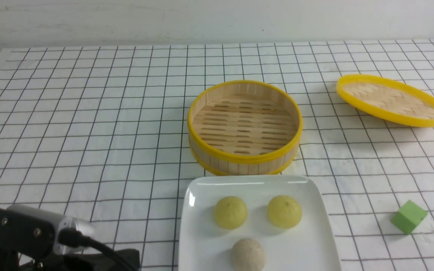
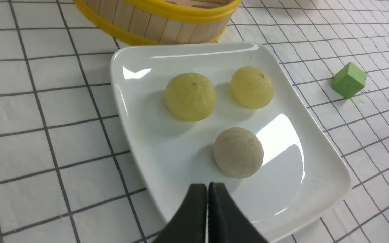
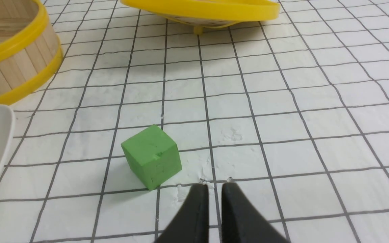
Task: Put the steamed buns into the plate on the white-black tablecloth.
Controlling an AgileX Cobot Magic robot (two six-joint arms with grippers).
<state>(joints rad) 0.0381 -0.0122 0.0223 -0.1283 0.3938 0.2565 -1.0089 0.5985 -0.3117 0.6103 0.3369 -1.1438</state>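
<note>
Three steamed buns lie in the white plate (image 1: 326, 222) on the white-black tablecloth (image 1: 89, 124): two pale yellow-green ones (image 1: 230, 212) (image 1: 284, 211) and an off-white one (image 1: 248, 254) nearest me. In the left wrist view the plate (image 2: 137, 111) holds the same buns (image 2: 190, 97) (image 2: 252, 87) (image 2: 238, 152). My left gripper (image 2: 208, 185) is shut and empty, above the cloth, left of the plate. My right gripper (image 3: 215, 186) is shut and empty above the cloth, beside a green cube (image 3: 152, 156).
An empty bamboo steamer basket (image 1: 244, 127) with a yellow rim stands just behind the plate. Its round yellow-rimmed lid (image 1: 391, 99) lies tilted at the back right. The green cube (image 1: 408, 216) sits right of the plate. My left wrist camera (image 1: 43, 235) shows at the lower left.
</note>
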